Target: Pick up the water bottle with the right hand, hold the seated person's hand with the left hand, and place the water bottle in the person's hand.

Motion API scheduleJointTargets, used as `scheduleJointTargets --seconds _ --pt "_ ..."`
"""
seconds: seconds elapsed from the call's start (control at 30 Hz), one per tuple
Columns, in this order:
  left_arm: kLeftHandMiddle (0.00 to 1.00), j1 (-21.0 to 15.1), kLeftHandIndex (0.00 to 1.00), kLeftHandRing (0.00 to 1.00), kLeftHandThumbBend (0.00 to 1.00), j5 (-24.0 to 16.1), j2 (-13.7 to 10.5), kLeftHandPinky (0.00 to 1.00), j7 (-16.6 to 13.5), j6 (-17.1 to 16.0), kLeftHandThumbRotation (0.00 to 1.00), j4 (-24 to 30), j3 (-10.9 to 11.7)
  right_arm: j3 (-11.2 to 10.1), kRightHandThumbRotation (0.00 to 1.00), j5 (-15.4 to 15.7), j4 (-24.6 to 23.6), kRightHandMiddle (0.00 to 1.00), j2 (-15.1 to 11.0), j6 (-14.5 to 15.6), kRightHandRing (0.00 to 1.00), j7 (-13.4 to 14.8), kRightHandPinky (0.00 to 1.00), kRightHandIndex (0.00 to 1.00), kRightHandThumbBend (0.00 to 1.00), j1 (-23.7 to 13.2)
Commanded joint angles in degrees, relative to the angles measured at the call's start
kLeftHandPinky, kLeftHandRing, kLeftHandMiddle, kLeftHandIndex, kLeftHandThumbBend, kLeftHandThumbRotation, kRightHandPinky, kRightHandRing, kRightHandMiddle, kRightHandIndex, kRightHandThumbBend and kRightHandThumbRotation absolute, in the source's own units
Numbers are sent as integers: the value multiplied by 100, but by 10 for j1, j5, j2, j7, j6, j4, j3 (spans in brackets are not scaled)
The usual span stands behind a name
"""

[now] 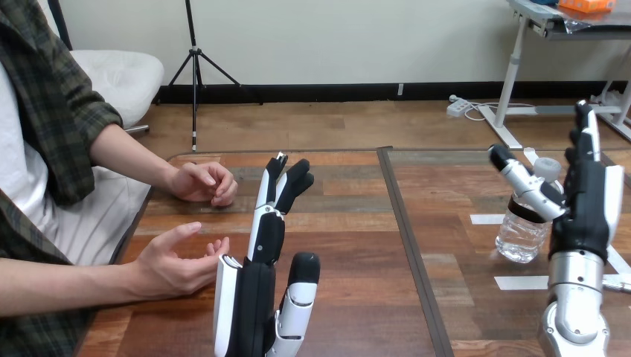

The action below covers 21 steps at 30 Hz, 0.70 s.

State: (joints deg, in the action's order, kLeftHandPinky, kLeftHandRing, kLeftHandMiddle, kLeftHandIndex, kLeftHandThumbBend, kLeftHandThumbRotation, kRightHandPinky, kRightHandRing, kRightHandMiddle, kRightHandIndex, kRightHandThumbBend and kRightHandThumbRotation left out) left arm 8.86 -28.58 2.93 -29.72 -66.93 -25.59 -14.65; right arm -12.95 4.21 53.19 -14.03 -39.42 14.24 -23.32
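A clear water bottle (525, 223) with a white cap stands upright on the table at the right. My right hand (588, 201) is open just to its right, fingers pointing forward, its thumb reaching over the bottle's neck without closing on it. My left hand (257, 286) is open at the lower middle, fingers pointing away from me. The person's nearer hand (175, 262) lies palm up just left of it, close to my left hand's edge, and I cannot tell whether they touch. Farther back, the person's other hand (202, 183) rests on the table, loosely curled.
The wooden table (350, 245) has a dark seam running front to back down its middle. White tape strips (524, 282) mark the surface around the bottle. The person sits at the left side.
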Motion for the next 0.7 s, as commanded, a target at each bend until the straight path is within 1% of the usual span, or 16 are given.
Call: scheduleJointTargets --seconds 0.0,0.13,0.3,0.43,0.67 --pt "92 -11 98 89 44 7 27 96 4 0 100 13 2 12 37 7 -19 100 -5 14 100 2 100 99 94 -50" --pt "92 -11 99 89 43 6 29 97 3 1 100 13 4 14 36 3 -26 100 -1 29 100 -2 100 100 92 -49" --pt "92 -9 98 89 43 6 30 97 3 -3 100 13 4 17 33 -1 -34 100 0 37 100 -4 100 100 89 -46" --pt "92 -12 98 88 43 4 31 97 -1 -6 100 9 7 20 33 6 -38 100 -1 44 100 4 100 100 88 -44" --pt "91 -7 98 88 43 8 31 97 3 -3 100 12 4 25 32 19 -51 100 -4 61 100 17 100 100 84 -39"
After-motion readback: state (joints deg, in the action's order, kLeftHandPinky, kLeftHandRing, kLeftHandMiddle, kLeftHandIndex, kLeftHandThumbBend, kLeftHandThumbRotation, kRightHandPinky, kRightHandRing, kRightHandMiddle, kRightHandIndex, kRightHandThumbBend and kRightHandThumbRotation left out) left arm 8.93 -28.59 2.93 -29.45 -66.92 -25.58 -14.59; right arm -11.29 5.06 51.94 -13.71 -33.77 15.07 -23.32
